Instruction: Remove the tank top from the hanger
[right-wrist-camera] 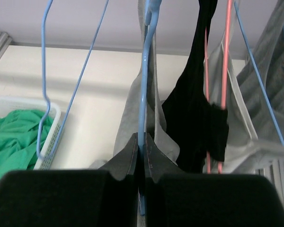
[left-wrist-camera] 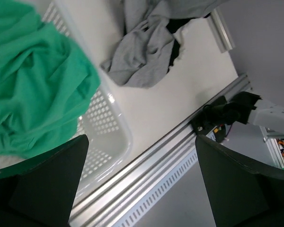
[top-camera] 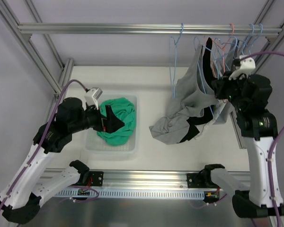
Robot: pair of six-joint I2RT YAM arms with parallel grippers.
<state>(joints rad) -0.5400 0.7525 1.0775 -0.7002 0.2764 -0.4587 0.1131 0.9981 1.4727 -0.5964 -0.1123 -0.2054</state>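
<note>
A grey tank top (top-camera: 185, 106) hangs from a blue hanger (right-wrist-camera: 143, 85) on the rail at the right. Its lower part lies heaped on the table (left-wrist-camera: 142, 52). My right gripper (right-wrist-camera: 143, 140) is shut on the blue hanger's wire well below the hook, with grey fabric (right-wrist-camera: 130, 118) right behind the jaws; from above this gripper (top-camera: 217, 90) sits among the hangers. My left gripper (top-camera: 114, 122) hovers open over a green garment (top-camera: 118, 120) in the white basket (top-camera: 132, 146). In the left wrist view the left gripper (left-wrist-camera: 142, 140) has nothing between its fingers (left-wrist-camera: 42, 184).
A black garment (right-wrist-camera: 199, 109) hangs on a pink hanger (right-wrist-camera: 225, 56) just right of the held one. An empty blue hanger (right-wrist-camera: 45, 94) hangs to the left, and several more hang on the rail (top-camera: 132, 29). Frame posts and an aluminium rail (left-wrist-camera: 146, 175) border the table.
</note>
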